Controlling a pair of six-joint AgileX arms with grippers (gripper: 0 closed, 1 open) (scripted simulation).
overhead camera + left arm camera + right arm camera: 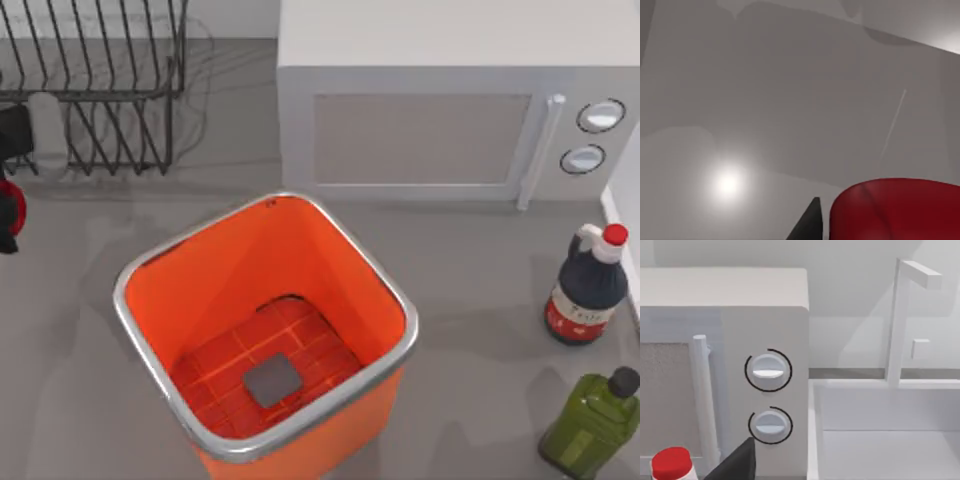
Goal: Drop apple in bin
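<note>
From above, the bin (265,345) sits in the middle of the table, orange walls, silver rim, nothing on its gridded floor. At the far left edge there's a sliver of glossy red, the apple (10,212), with dark gripper parts just above and below it: that's the left gripper (8,190), well apart from the bin and beside the dish rack (95,85). The microwave (450,110) stands behind the bin, with the sauce bottle (588,285) and a green bottle (592,425) off at the right.

Over to the left wrist view: the apple (897,210) bulks large and red right against the camera, one dark fingertip (807,225) just beside it. It looks held, jaws closed around the fruit, though I only see one finger.

Right wrist view: microwave dials (768,371), a white sink (885,430), the bottle's red cap (671,464) and one dark fingertip (737,462). How that right gripper stands, I cannot tell; the arm looks parked on the right.

The risk from here? The apple is far off to the side, so the carry is long. Let go before clearing the rim and it bounces off the metal edge or rolls across the table. A shallow grip could also let the glossy fruit slip mid-carry.
</note>
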